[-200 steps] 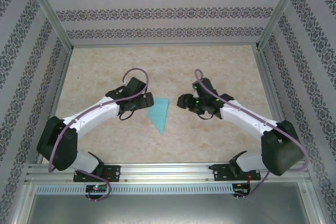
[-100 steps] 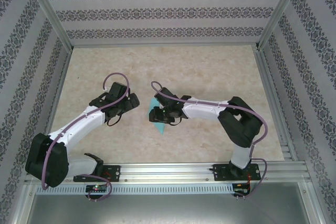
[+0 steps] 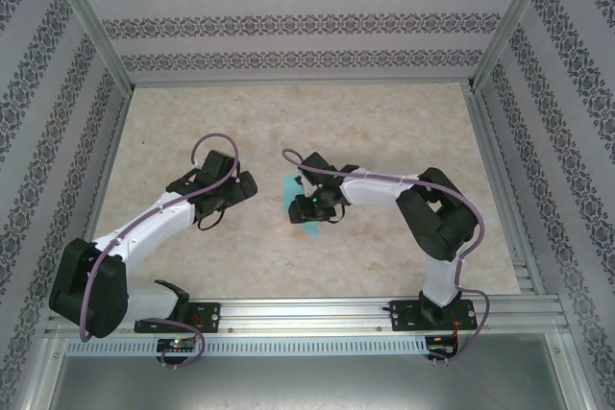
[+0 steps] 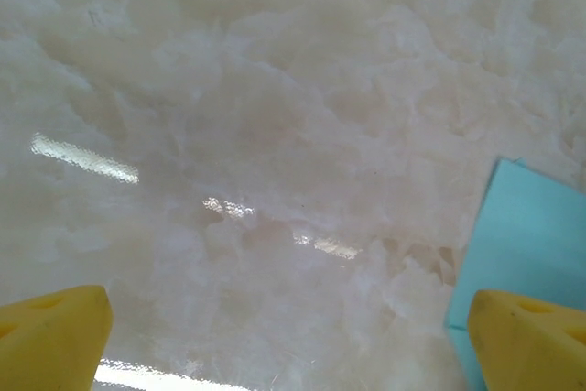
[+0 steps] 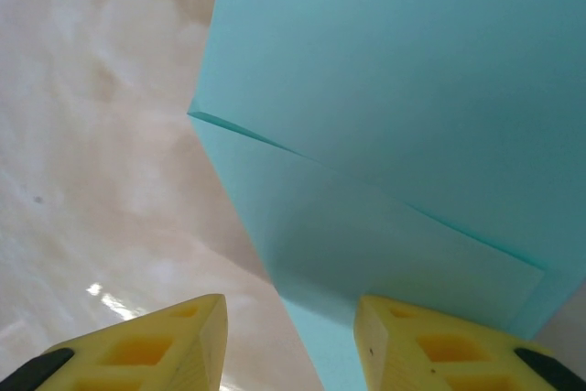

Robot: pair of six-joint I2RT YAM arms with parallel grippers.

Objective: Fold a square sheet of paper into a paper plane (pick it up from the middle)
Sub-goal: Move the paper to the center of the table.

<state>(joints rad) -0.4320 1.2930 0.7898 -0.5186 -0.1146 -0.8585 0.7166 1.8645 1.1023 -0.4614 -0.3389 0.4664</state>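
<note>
The turquoise paper plane lies flat near the table's middle, folded into a narrow pointed shape whose tip faces the near edge. My right gripper hovers low over it and covers most of it. In the right wrist view the folded layers of the plane sit ahead of my right gripper, whose yellow fingertips stand apart, with the paper's left edge running down between them. My left gripper is open just left of the plane. In the left wrist view, the plane's corner lies by the right pad.
The beige marbled tabletop is bare around the paper. Patterned walls and metal frame posts close in the back and sides. The metal rail that carries both arm bases runs along the near edge.
My right arm has swung left across the table and come down over the paper plane, with its fingers narrower than before. My left arm has drawn back a little to the left.
</note>
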